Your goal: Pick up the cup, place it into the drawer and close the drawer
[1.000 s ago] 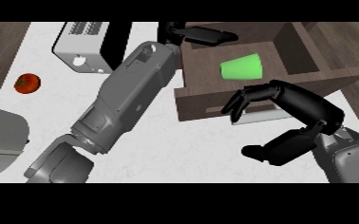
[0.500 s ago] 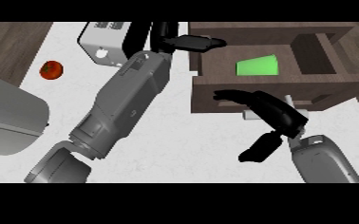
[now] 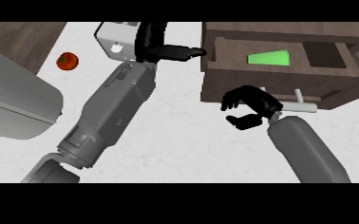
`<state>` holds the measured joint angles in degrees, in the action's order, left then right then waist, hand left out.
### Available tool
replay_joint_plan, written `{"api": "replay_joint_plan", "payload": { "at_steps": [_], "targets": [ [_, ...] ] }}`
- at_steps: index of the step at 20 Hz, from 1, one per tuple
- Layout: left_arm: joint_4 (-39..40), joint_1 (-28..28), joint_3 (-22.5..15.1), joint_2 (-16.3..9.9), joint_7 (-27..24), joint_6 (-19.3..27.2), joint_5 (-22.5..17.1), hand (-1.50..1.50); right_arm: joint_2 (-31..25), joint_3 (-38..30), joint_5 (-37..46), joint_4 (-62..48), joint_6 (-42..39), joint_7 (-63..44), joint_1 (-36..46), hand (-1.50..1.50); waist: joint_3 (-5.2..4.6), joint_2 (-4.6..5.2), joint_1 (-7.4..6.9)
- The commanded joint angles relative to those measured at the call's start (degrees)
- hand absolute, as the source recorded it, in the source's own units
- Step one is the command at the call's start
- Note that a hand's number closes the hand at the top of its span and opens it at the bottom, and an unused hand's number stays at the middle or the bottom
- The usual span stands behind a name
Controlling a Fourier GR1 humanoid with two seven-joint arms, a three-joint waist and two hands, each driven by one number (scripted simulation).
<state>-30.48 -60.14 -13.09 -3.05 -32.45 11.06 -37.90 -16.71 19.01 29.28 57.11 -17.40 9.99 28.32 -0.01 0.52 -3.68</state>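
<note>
White counter, green cup lying in the open drawer: right hand, fingers curled and holding nothing, should push the front squarely; left hand rests open at the far side.

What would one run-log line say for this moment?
green plastic cup: lying in open brown wooden drawer | right hand: at drawer front | left hand: beside drawer
</note>
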Motion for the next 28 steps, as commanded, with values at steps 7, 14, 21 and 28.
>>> {"api": "replay_joint_plan", "payload": {
  "at_steps": [7, 14, 21, 28],
  "targets": [
    [-7.99, 5.34, -0.02, -5.40, 4.16, -5.04, -1.18, -1.50, -0.48, -11.36, -1.90, -23.48, 8.53, 12.11, 15.76, 1.50, 0.33, 0.77, -4.25],
    [-10.41, 8.40, -0.20, -7.94, 4.60, -7.11, -1.15, -1.50, -5.94, -17.98, -5.10, -29.66, 8.65, 11.83, 25.10, 1.50, 0.30, 1.41, -5.73],
    [-11.76, 10.33, -1.32, -7.61, 4.85, -8.92, -0.99, -1.50, -8.25, -19.67, -7.25, -29.06, 6.59, 10.76, 26.40, 1.50, 0.26, 2.09, -7.78],
    [-12.82, 11.82, -1.36, -8.37, 5.73, -11.00, -1.69, -1.50, -11.30, -21.26, -10.05, -26.78, 2.41, 11.38, 25.84, 1.50, 0.19, 2.10, -8.54]
  ]
}}
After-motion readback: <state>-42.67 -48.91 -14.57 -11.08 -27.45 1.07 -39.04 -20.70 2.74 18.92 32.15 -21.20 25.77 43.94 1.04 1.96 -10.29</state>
